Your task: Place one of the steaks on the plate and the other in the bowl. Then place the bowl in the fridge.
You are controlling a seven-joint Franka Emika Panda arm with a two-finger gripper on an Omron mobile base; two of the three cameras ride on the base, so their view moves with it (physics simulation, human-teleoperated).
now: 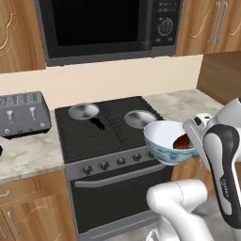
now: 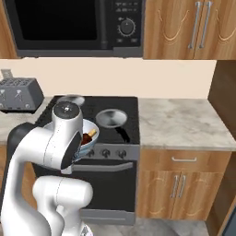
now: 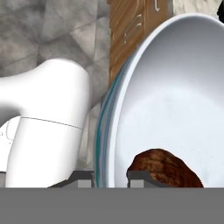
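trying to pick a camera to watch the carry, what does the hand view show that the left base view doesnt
Hand view alone: the fingers straddling the bowl rim, one tip outside, one inside, and the grey tiled floor below. Left base view alone: the stove with two silver pans, the toaster, the microwave, and the bowl lifted clear of the stove front. Both: the bowl with the dark steak lying inside.

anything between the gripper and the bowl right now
No. The gripper is clamped on the bowl rim, one finger inside and one outside, holding it in the air before the stove, dark steak inside.
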